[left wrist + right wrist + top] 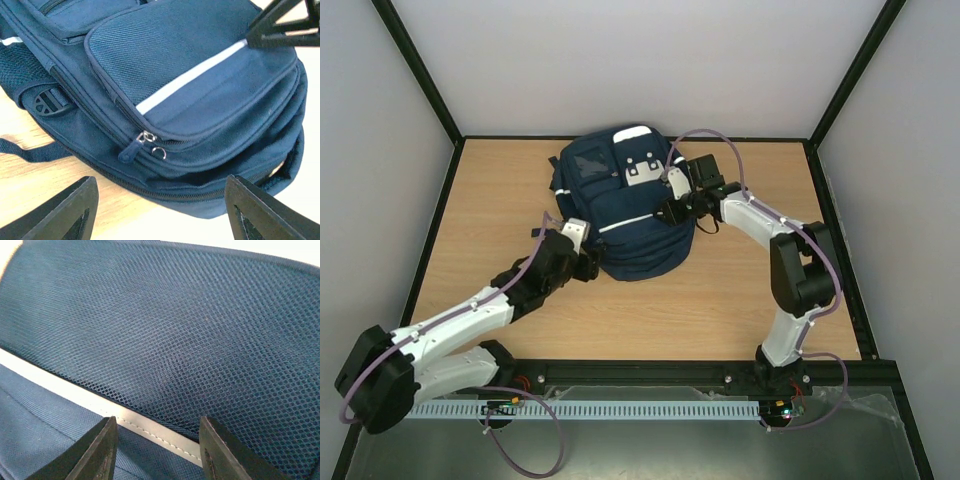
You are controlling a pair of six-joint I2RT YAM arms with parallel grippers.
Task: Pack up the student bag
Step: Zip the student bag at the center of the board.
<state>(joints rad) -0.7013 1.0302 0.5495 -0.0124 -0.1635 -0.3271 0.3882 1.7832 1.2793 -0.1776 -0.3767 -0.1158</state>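
Observation:
The navy student bag (630, 205) lies flat at the middle back of the table, front pockets up, with a thin white stripe across it. My left gripper (588, 262) is open at the bag's near left corner, empty; the left wrist view shows the bag's front pocket (200, 75), a zipper pull (131, 148) and a metal ring just ahead of the open jaws. My right gripper (665, 212) is open against the bag's right side; the right wrist view shows the blue front pocket (190, 335) and a grey trim strip (150, 427) between the jaws, nothing gripped.
The wooden table (500, 200) is walled by white panels with black frame posts at left, right and back. A dark strap (30, 150) trails from the bag's left side onto the wood.

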